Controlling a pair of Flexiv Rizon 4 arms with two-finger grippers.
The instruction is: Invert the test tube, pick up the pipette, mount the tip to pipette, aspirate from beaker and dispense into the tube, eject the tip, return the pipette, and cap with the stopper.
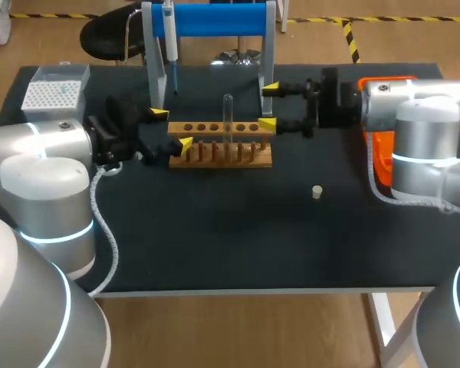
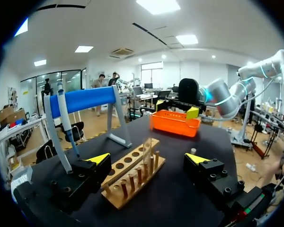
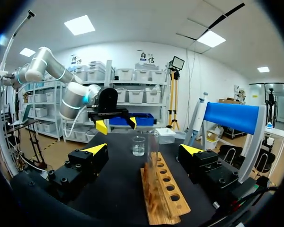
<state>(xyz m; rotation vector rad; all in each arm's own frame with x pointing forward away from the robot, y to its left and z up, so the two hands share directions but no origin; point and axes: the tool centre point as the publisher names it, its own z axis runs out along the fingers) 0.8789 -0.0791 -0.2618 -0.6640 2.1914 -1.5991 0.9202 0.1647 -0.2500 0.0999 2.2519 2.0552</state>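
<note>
From above, the clear glass test tube stands upside down, long axis vertical, about midway along the slotted wooden rack. The left gripper sits at one end and the right gripper at the other, both spread wide and empty, neither clearly nearer. The left wrist view puts the tube straight ahead, beyond its parted fingers. The right wrist view shows the same, the tube slightly toward the finger nearer the blue stand.

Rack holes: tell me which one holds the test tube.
None: the test tube stands upside down over the third peg of the wooden rack from the end by the right gripper; the holes show empty.
</note>
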